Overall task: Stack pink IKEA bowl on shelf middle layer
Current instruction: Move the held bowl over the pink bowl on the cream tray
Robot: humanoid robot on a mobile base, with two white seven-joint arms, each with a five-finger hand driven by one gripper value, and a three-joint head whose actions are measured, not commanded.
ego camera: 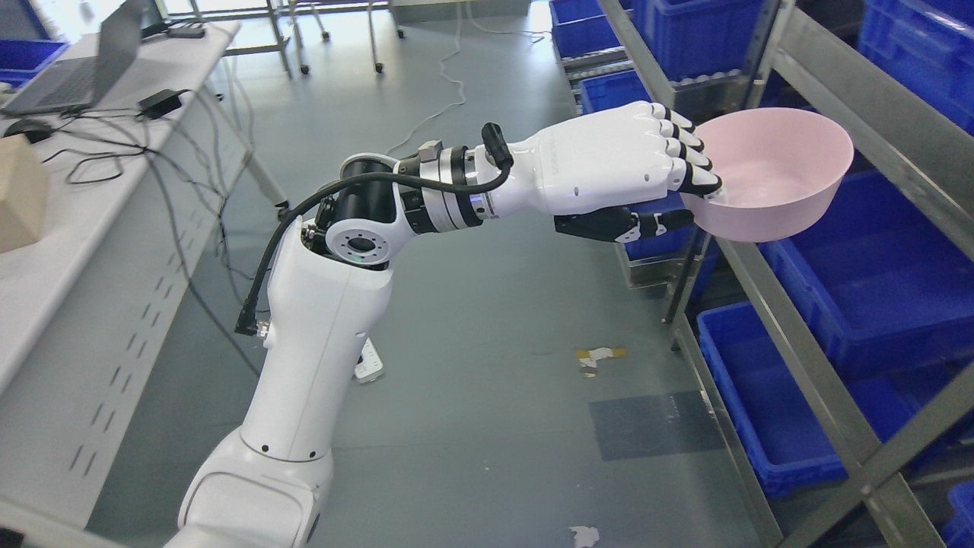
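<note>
At upper right, a pale pink round plastic bowl [772, 171] is held in the air, mouth tilted up, against the grey metal shelf frame [829, 91]. Its near rim is pinched by the white left hand [631, 164]: four black-jointed fingers [689, 152] are hooked over the edge into the bowl, with the thumb [624, 224] pressed beneath. The far rim overlaps the frame's slanted rail. Deep blue plastic bins [860, 281] are ranged behind and below. Open grey floor [487, 365] is left clear under the arm; a white table [68, 251] with a laptop [84, 65] is set well apart at left.
</note>
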